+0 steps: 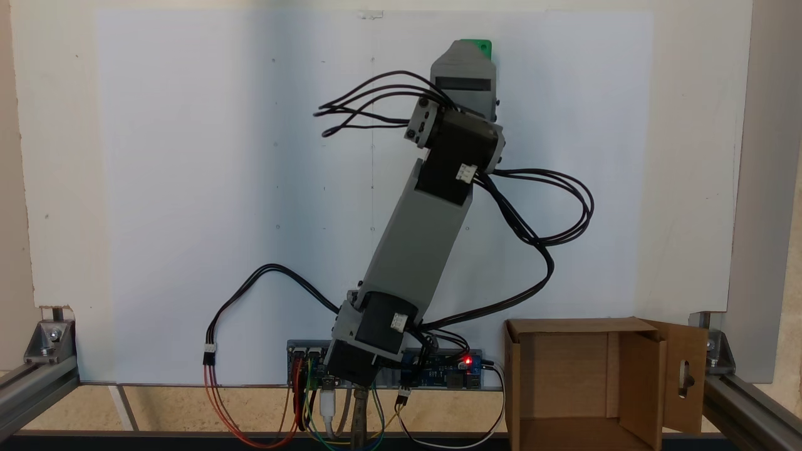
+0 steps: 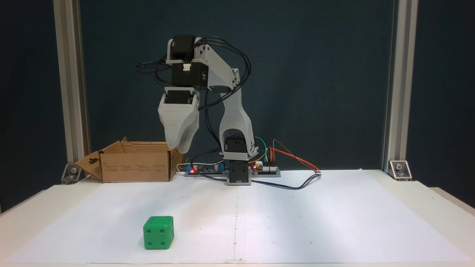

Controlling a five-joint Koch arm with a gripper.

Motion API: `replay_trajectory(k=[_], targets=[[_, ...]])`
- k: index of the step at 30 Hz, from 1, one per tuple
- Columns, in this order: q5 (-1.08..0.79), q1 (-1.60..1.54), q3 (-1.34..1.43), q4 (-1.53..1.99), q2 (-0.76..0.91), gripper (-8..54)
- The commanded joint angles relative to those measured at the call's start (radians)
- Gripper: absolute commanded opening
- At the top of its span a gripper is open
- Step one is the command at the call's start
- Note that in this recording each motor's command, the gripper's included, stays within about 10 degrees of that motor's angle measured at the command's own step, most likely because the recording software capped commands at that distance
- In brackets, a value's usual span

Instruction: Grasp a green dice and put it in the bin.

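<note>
The small bright green plastic dice (image 2: 158,232) sits on the white paper sheet (image 2: 297,222), near and left in a fixed view. The grey gripper (image 2: 181,146) hangs above it, empty; its opening cannot be told. The brown corrugated cardboard bin (image 2: 135,167) stands far left, its printing unreadable.

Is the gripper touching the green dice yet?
Apart. In a fixed view from the front, the gripper hangs high above the table, while the green dice sits alone on the white paper with clear space between them.
</note>
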Motion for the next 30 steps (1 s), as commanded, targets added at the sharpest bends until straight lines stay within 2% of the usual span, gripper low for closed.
replay_trajectory(k=[1, 18, 30], targets=[[-0.063, -0.003, -0.097, 0.089, -0.017, 45.0], [-0.064, 0.018, -0.354, 0.115, -0.318, 44.7], [-0.064, 0.052, -0.365, 0.114, -0.443, 45.0]])
